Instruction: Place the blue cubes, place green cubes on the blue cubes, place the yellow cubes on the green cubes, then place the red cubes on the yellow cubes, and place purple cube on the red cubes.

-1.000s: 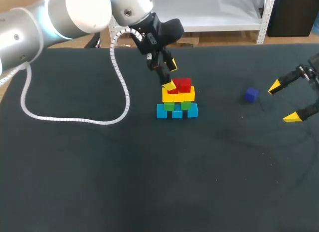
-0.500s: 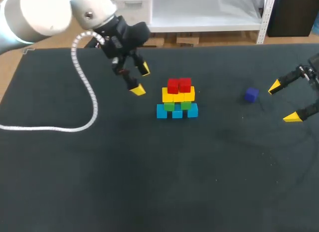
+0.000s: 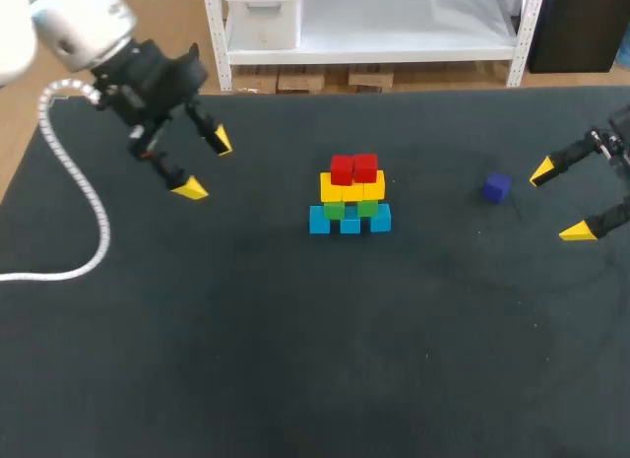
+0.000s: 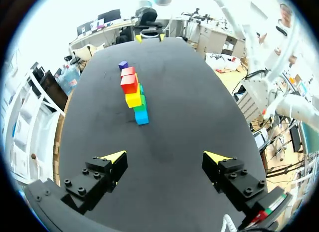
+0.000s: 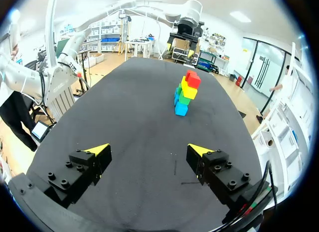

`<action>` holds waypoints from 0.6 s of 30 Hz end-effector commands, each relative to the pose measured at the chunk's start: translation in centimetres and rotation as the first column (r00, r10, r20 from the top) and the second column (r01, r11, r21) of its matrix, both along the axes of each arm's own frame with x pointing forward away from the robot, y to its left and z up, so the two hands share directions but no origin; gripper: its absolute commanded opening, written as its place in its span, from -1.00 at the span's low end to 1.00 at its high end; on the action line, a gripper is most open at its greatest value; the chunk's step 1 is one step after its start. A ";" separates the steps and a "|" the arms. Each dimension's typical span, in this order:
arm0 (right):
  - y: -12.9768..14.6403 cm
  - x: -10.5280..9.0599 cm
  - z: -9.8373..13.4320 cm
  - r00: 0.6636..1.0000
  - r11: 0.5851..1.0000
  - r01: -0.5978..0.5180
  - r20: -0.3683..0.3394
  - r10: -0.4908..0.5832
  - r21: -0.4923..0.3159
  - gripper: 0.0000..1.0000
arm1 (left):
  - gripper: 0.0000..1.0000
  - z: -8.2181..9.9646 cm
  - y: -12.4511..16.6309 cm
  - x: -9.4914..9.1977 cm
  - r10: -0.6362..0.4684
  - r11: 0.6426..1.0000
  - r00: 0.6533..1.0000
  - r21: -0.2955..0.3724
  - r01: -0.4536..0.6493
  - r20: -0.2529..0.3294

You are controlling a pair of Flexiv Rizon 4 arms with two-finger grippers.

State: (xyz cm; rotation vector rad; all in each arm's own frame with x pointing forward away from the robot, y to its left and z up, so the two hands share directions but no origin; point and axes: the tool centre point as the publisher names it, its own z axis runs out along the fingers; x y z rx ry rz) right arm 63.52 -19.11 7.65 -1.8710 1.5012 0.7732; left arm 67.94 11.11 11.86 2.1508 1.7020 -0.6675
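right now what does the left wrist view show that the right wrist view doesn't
Only the left wrist view: the purple cube, lying on the table beyond the stack, and the open left hand up close. Only the right wrist view: the open right hand up close. Both: the cube stack, blue at the base, then green, yellow and red on top, standing on the black table.
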 end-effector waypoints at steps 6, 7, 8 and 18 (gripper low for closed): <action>0.0 0.0 0.0 1.000 1.000 -0.001 0.000 0.001 0.002 1.00 | 1.00 0.5 4.4 -1.4 0.035 0.989 0.995 -0.149 -0.022 0.090; 0.0 0.0 0.0 1.000 1.000 -0.001 0.000 0.001 0.002 1.00 | 1.00 0.6 4.6 -1.4 0.031 0.989 0.995 -0.147 -0.018 0.093; 0.0 0.0 0.0 1.000 1.000 -0.001 0.000 0.001 0.002 1.00 | 1.00 0.6 4.8 -1.4 0.031 0.989 0.995 -0.147 -0.017 0.093; 0.0 0.0 0.0 1.000 1.000 -0.001 0.000 0.001 0.002 1.00 | 1.00 1.4 6.0 -1.0 -0.009 0.986 0.992 -0.162 0.029 0.127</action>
